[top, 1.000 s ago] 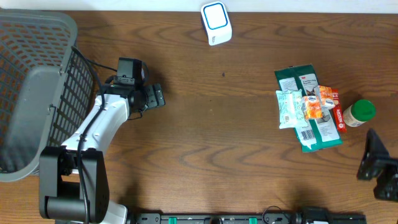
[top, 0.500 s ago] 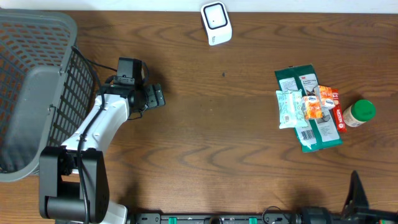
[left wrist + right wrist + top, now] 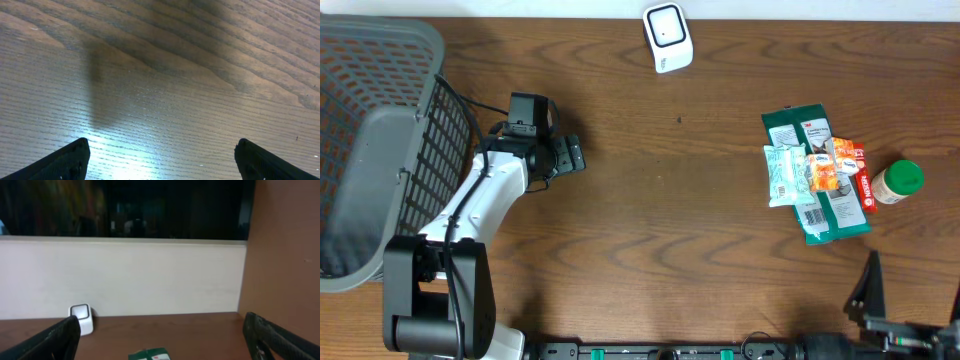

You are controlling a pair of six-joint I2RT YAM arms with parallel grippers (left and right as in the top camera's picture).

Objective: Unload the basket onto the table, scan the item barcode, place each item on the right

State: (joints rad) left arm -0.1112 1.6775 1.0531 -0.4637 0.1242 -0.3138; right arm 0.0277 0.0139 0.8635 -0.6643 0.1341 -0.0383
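Several packaged items lie in a pile at the table's right: a green packet (image 3: 817, 178), a white packet (image 3: 783, 174), an orange packet (image 3: 824, 172) and a red box (image 3: 863, 181). The green packet's top edge (image 3: 150, 355) shows low in the right wrist view. The white barcode scanner (image 3: 667, 37) stands at the back edge, and the scanner (image 3: 82, 318) faces my right wrist camera. My left gripper (image 3: 566, 157) hovers open over bare wood at the left. In its own view the left gripper (image 3: 162, 161) holds nothing. My right gripper (image 3: 162, 340) is open and empty, high at the front right, tilted up toward the wall.
A grey mesh basket (image 3: 370, 150) fills the left edge, beside the left arm. A small bottle with a green lid (image 3: 898, 182) lies right of the pile. A white wall (image 3: 125, 275) runs behind the table.
My right arm has pulled back from the right edge to the front edge. The scanner's blue ring has gone dark. The left arm has not moved.
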